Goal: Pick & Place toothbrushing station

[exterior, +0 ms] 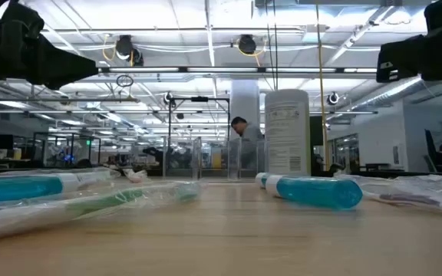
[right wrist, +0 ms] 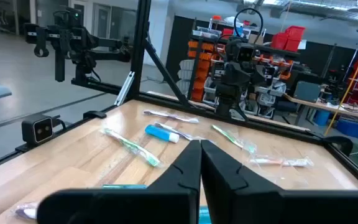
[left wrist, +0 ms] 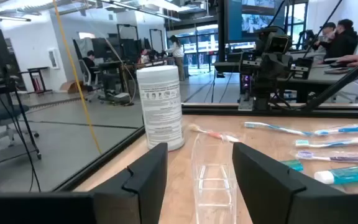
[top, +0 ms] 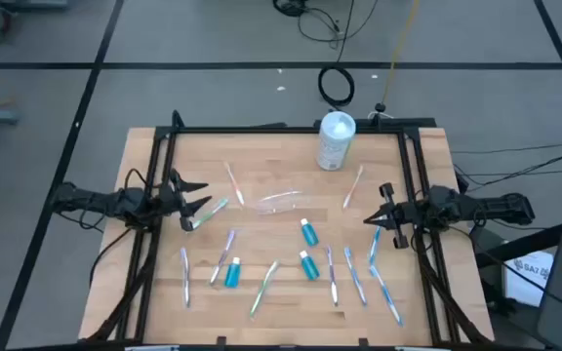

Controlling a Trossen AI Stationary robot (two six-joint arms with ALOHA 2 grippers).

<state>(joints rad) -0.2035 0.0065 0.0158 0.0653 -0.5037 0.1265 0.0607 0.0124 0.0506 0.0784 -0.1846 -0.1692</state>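
A wooden table [top: 281, 166] stands on grey floor (a busy workshop lies beyond). A white canister [top: 336, 139] stands at its far edge; wrapped toothbrushes [top: 355, 276] and small blue bottles lie scattered. Left gripper [top: 199, 203] fingers partly open, empty; right gripper [top: 373, 220] fingers pressed together.

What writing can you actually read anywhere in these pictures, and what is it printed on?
None can be read.
White canister: printed label lines, too small and blurred.
Blue bottle: no legible print.
White sign beside the table: dark lettering, too blurred.
Screen in the room: blurred.
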